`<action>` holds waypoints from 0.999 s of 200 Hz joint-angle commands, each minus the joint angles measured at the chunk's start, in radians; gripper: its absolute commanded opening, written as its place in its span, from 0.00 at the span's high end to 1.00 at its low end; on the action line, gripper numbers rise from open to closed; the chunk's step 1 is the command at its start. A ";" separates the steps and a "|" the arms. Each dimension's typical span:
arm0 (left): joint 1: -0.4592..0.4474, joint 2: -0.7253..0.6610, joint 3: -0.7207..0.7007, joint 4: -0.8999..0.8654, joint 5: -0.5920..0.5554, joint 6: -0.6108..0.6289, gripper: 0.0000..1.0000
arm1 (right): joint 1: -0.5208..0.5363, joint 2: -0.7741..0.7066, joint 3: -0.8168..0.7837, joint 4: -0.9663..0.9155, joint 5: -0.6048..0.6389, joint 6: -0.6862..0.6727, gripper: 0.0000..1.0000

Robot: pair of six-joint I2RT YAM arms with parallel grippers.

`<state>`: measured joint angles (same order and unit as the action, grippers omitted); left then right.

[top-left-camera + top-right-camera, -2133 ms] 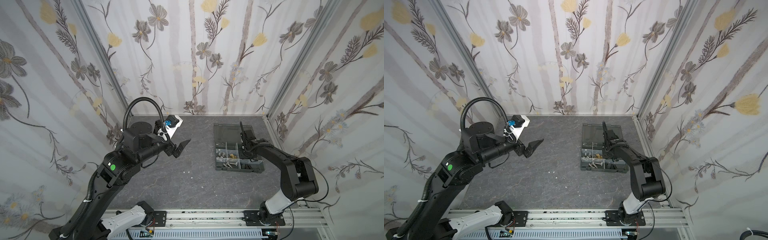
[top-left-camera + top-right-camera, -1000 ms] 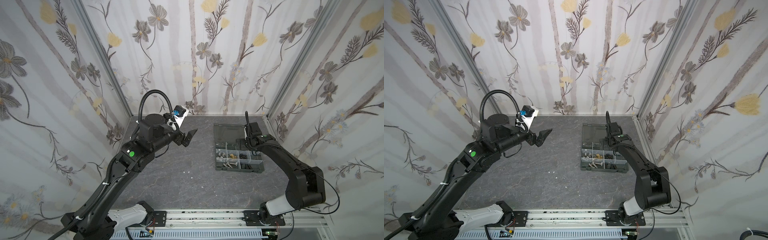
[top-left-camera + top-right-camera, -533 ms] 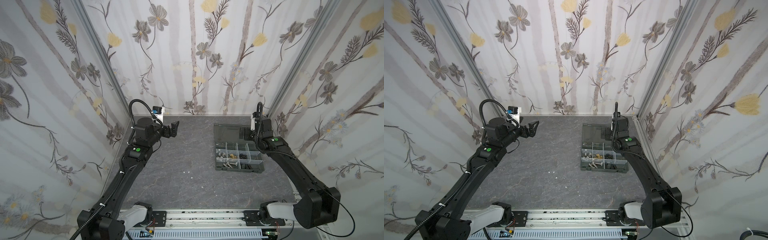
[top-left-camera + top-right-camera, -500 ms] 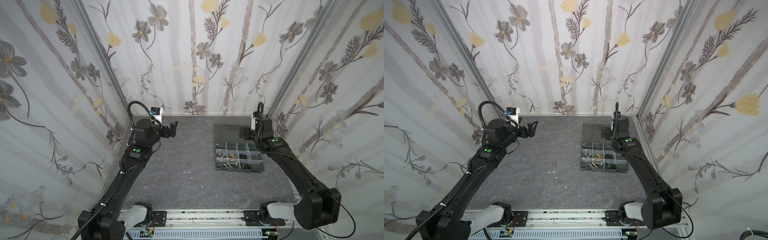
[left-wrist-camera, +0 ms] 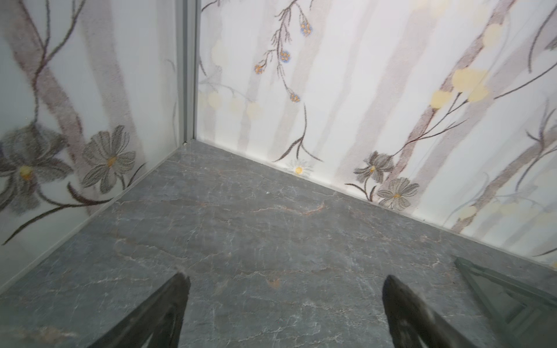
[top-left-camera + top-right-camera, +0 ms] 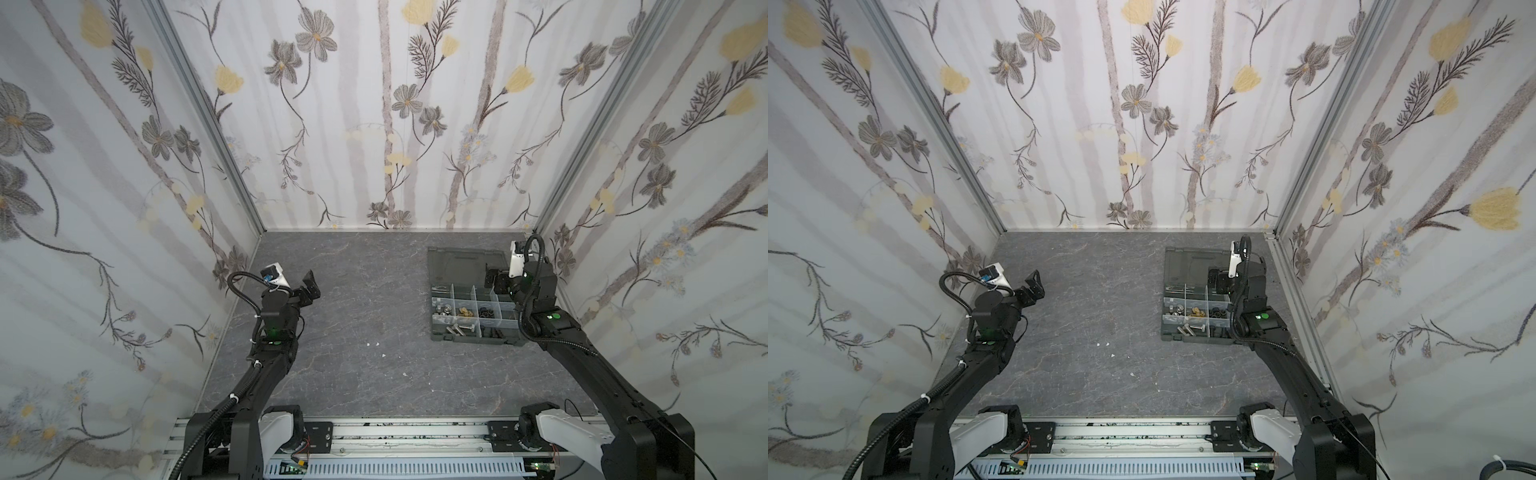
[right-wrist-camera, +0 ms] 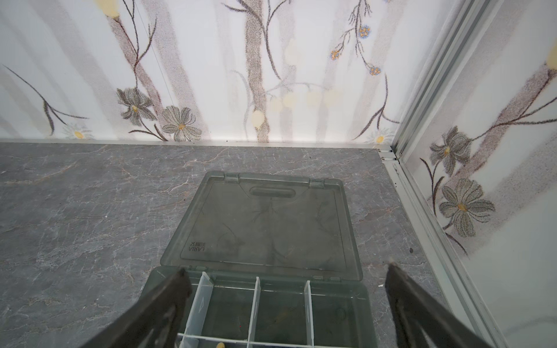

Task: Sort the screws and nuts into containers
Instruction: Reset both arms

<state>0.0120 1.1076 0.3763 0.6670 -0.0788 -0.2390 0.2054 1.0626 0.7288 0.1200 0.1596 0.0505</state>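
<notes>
The dark grey organizer box (image 6: 473, 341) (image 6: 1196, 338) lies at the right of the table, its lid (image 6: 457, 262) (image 7: 265, 223) folded flat toward the back wall. Its containers hold silver screws (image 6: 459, 330), black screws (image 6: 494, 332), brass nuts (image 6: 465, 311), silver nuts (image 6: 444, 309) and black nuts (image 6: 486, 312). My right gripper (image 6: 492, 278) (image 7: 286, 271) hangs open over the box's back row of containers (image 7: 280, 307), which looks bare. My left gripper (image 6: 309, 286) (image 5: 284, 278) is open above bare table near the left wall.
Patterned walls close in the table on three sides; the right wall's metal frame (image 7: 422, 211) runs close beside the box. A few white specks (image 6: 376, 344) lie mid-table. An aluminium rail (image 6: 395, 432) with both arm bases borders the front edge.
The left arm has swung from the table's middle back toward the left wall and sunk lower. The right arm has risen, its gripper shifting toward the box's back right. Both stay open.
</notes>
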 commanded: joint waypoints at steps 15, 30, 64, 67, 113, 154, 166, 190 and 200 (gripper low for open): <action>0.002 0.076 -0.098 0.302 -0.122 0.062 0.00 | 0.000 -0.071 -0.118 0.179 -0.118 0.020 0.00; 0.002 0.113 -0.140 0.397 -0.127 0.075 0.00 | 0.000 -0.095 -0.162 0.231 -0.131 0.026 0.00; 0.000 0.224 -0.147 0.488 -0.096 0.110 0.00 | 0.000 -0.126 -0.201 0.270 -0.126 0.008 0.00; 0.001 0.231 -0.143 0.492 -0.096 0.110 0.00 | 0.000 -0.127 -0.201 0.271 -0.123 0.009 0.00; 0.003 0.274 -0.140 0.511 -0.015 0.136 0.00 | 0.000 -0.125 -0.212 0.274 -0.109 0.001 0.00; 0.003 0.368 -0.177 0.654 0.045 0.157 0.00 | 0.000 -0.121 -0.213 0.263 -0.088 -0.008 0.00; 0.003 0.404 -0.175 0.682 0.055 0.160 0.00 | 0.000 -0.122 -0.215 0.261 -0.078 -0.014 0.00; 0.001 0.464 -0.187 0.760 0.071 0.162 0.00 | 0.000 -0.124 -0.235 0.283 -0.011 -0.025 0.00; 0.002 0.477 -0.193 0.778 0.074 0.164 0.00 | 0.000 -0.127 -0.253 0.314 0.020 -0.040 0.00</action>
<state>0.0143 1.5558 0.1944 1.3128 -0.0349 -0.0860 0.2047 0.9417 0.5011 0.3511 0.0940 0.0463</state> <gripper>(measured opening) 0.998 0.996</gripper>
